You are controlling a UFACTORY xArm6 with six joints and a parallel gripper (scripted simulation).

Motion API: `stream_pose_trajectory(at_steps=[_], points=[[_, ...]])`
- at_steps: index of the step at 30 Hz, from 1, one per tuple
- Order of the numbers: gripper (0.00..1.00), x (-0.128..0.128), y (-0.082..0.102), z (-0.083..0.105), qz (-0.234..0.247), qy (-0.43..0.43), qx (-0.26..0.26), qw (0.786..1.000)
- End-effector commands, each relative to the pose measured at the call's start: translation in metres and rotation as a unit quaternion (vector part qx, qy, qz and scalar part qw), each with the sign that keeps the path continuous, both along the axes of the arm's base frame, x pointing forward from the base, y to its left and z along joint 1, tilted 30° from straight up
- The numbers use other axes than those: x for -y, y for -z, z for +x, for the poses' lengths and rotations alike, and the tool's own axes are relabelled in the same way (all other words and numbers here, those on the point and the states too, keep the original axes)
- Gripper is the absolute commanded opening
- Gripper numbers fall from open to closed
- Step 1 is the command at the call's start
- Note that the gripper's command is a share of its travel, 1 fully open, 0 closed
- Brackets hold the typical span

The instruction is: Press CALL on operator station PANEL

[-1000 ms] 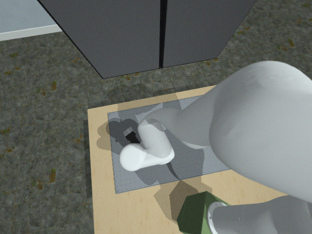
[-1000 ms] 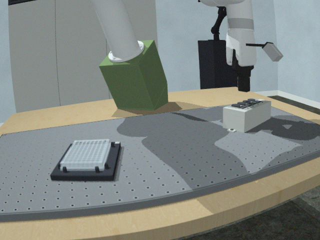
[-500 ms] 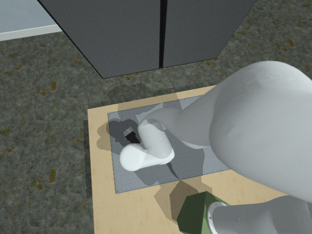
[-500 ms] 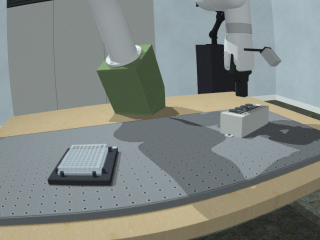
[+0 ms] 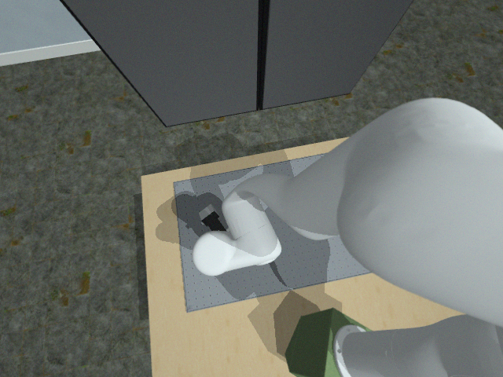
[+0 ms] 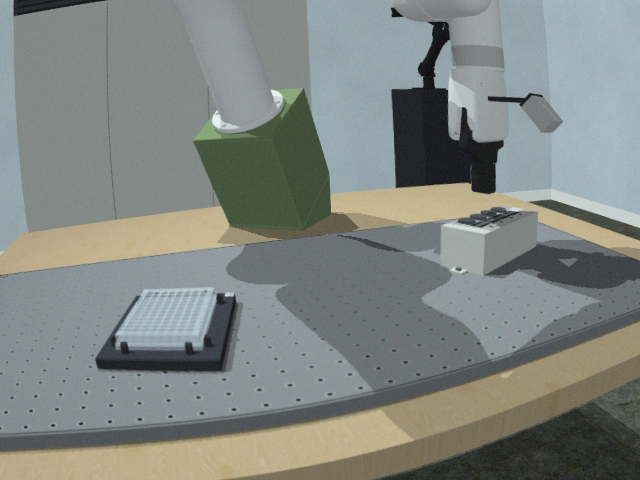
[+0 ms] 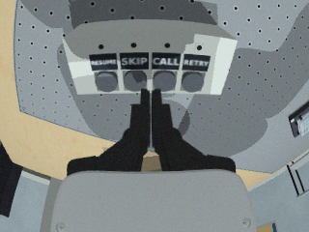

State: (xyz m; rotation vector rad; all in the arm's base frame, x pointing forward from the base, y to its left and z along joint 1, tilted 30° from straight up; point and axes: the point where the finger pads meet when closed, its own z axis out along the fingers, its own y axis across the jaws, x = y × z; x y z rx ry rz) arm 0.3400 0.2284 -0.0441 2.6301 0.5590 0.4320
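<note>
Fingers clenched flat together, nothing between them, so the gripper works as one blunt poker. Hanging above PANEL with a clear gap in the exterior view, tips aimed between SKIP and the CALL button from the wrist camera, a touch toward the arm from the row.

On handling: nothing to grasp here, just a push. Looks like a rigid boxy housing sitting on the perforated plate, probably stiff enough not to flex, though a sideways shove might scoot it if it isn't bolted down. Best contact would be straight down on the middle of the CALL cap. Buttons sit almost touching each other, so a sloppy hit could catch SKIP or RETRY, and no undo on that. Needs a small shift over toward CALL before dropping.

Looks-wise: pale box, four dark round caps in a row on top, black name tags beyond them reading something blurry, then SKIP, CALL, RETRY. Small dark dots beyond the tags, presumably the lamps, none glowing as far as can be told.

Over at the far end of the perforated plate, 96-well plate B38 sitting square on plate nest N1, well apart from all this.
</note>
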Motion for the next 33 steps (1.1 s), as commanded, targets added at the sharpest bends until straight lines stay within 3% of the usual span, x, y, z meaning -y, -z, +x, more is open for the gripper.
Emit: stream_pose_trajectory(at_steps=[1,7,20,33], points=[[0.0,-0.001,-0.006,-0.001,0.001,-0.001,0.001,1.0],[0.0,0.003,-0.033,-0.009,0.001,-0.001,0.001,1.0],[0.0,0.003,-0.033,-0.009,0.001,-0.001,0.001,1.0],[0.0,0.009,-0.017,-0.002,0.001,-0.001,0.001,1.0]])
